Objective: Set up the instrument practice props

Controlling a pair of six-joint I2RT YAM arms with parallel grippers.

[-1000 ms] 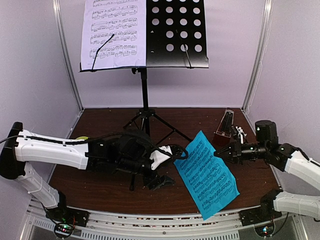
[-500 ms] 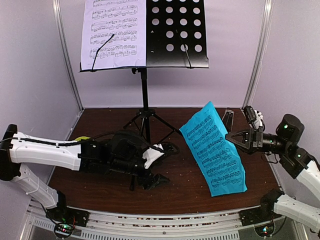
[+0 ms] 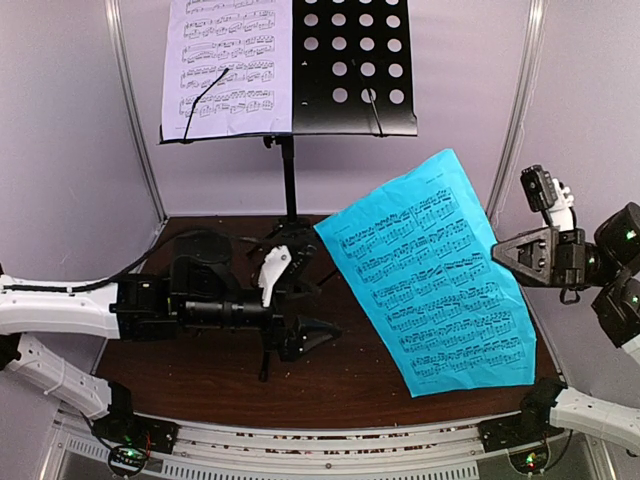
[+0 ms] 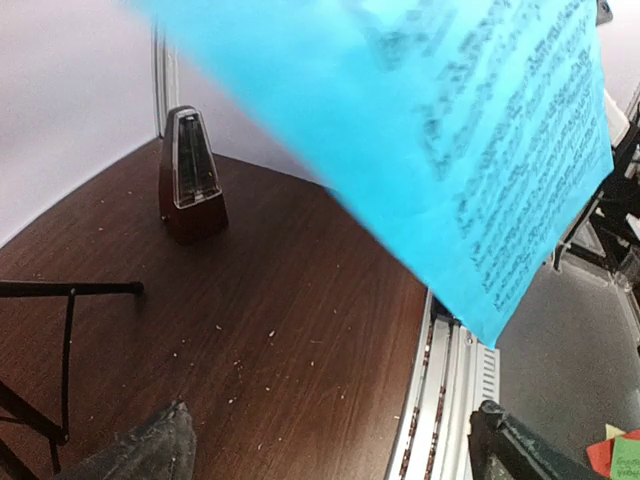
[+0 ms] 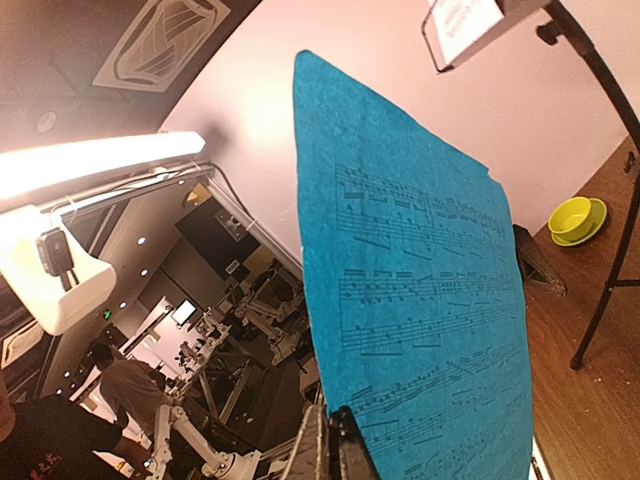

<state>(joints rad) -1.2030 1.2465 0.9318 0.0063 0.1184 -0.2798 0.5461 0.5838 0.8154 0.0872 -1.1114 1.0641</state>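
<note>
The black tripod music stand (image 3: 350, 60) stands at the back, with the pale lilac sheet (image 3: 228, 65) on the left half of its perforated desk. My right gripper (image 3: 505, 255) is shut on the right edge of the cyan sheet (image 3: 430, 280) and holds it up in the air, tilted, right of the stand. In the right wrist view the sheet (image 5: 420, 300) rises from the closed jaws (image 5: 345, 445). My left gripper (image 3: 300, 305) is open and empty, well above the table by the tripod legs. The metronome (image 4: 192, 175) stands upright near the far wall; the cyan sheet hides it from above.
The lime-green bowl (image 5: 575, 217) sits on the table far left, beyond a tripod leg (image 5: 600, 290). The table's front rail (image 4: 440, 400) runs below the cyan sheet (image 4: 480, 130). White walls and frame posts (image 3: 135, 120) enclose the table.
My right gripper has lifted the cyan sheet off the table, up and to the right. My left arm has risen with its jaws open.
</note>
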